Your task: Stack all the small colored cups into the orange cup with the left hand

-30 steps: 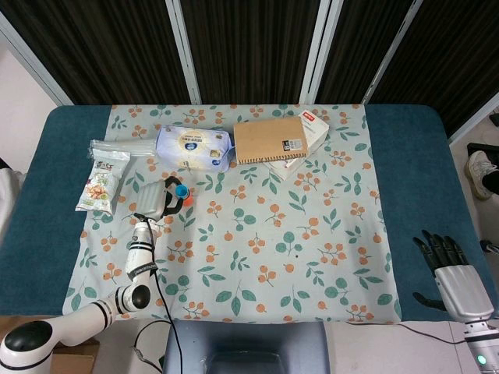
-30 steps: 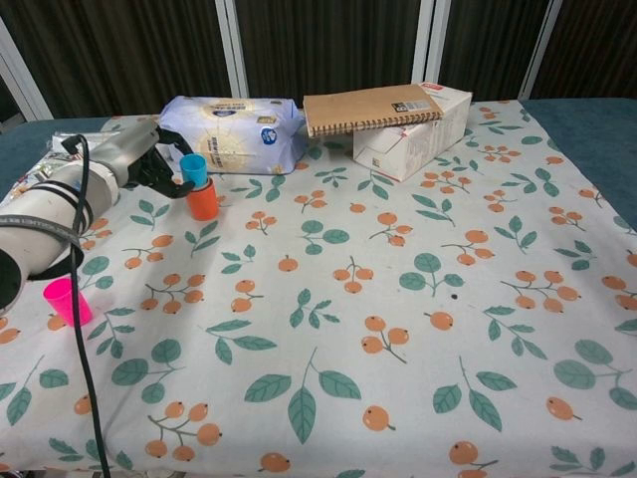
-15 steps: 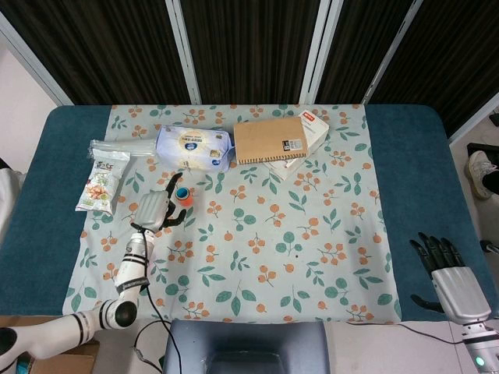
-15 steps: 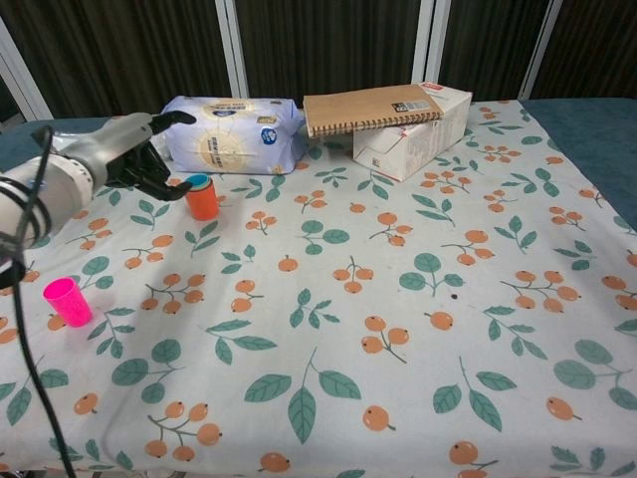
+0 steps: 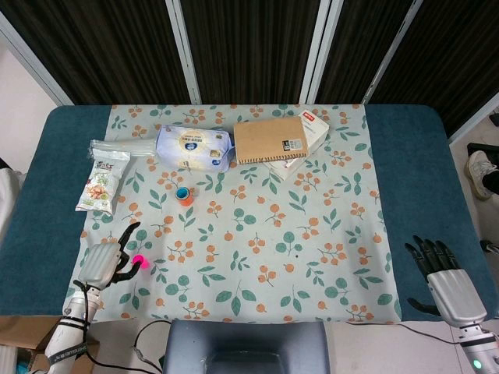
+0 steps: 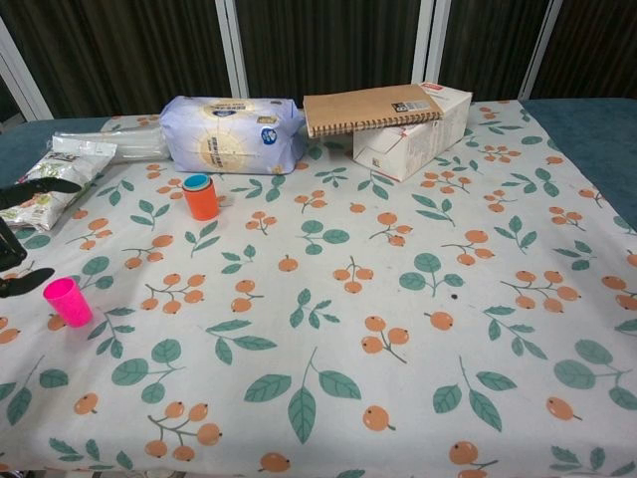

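The orange cup [image 5: 184, 196] [image 6: 201, 198] stands upright in front of the tissue pack, with a blue cup [image 6: 197, 182] nested inside it. A pink cup [image 5: 138, 261] [image 6: 67, 302] stands alone near the cloth's front left. My left hand [image 5: 104, 262] [image 6: 14, 255] is just left of the pink cup. Its fingers are spread toward the cup and hold nothing; I cannot tell whether a fingertip touches it. My right hand [image 5: 441, 281] hovers open off the table's front right corner, far from the cups, and shows only in the head view.
A tissue pack [image 5: 193, 147], a brown notebook [image 5: 270, 139] lying on a white box [image 5: 313, 126], a snack bag [image 5: 99, 188] and a clear packet [image 5: 117, 148] line the back and left. The floral cloth [image 5: 296, 234] covers the table's middle.
My left hand released the blue cup into the orange cup and drew back to the front left, beside the pink cup. The right hand sank slightly.
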`<state>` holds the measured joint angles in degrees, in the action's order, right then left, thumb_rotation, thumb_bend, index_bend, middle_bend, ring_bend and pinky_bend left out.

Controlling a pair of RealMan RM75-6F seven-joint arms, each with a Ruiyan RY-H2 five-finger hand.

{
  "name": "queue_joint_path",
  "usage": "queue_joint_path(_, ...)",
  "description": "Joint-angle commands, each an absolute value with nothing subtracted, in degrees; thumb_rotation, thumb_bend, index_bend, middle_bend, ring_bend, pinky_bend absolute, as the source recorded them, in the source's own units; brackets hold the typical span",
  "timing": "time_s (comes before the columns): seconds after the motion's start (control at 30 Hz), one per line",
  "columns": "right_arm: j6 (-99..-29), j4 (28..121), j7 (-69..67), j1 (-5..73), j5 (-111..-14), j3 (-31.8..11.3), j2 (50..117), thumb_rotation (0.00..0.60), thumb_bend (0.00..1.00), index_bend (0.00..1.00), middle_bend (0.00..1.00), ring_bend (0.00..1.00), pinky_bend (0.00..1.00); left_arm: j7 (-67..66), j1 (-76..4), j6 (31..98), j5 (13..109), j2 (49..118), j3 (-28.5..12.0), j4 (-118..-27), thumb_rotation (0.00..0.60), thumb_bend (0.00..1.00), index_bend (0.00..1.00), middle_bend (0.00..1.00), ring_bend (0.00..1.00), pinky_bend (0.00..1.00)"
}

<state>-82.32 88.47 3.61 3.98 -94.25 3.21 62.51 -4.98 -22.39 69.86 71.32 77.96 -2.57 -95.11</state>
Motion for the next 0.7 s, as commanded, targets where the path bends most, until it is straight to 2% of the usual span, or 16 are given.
queue_joint_path(0.03,-82.1,88.4,3.6,4.1,-94.3,3.3,62.5,0.600,0.21,0.00,0.00,0.00,0.00,-4.5,-21.8,69.3,71.6,79.3,-1.9,-93.4,0.600,0.37,0.12,1.00,1.00,1.00)
queue_joint_path(0.13,-82.2,88.4,3.4,4.1,-94.4,3.3,62.4,0.600,0.21,0.00,0.00,0.00,0.00,-4.2,-21.8,68.3,71.1,80.8,-1.9,-91.6,0.600,0.36,0.14,1.00,1.00,1.00)
queue_joint_path(0.33,-82.5,88.3,3.2,4.0,-94.3,3.3,62.3,0.600,0.21,0.00,0.00,0.00,0.00,-3.0,-21.4,66.5,70.5,83.0,-1.7,-88.6,0.600,0.37,0.25,1.00,1.00,1.00)
queue_joint_path(0.7,-82.1,88.4,3.7,4.1,-94.1,3.3,62.5,0.600,0.21,0.00,0.00,0.00,0.00,-1.2,-20.9,65.4,70.7,84.2,-2.5,-85.8,0.600,0.37,0.33,1.00,1.00,1.00)
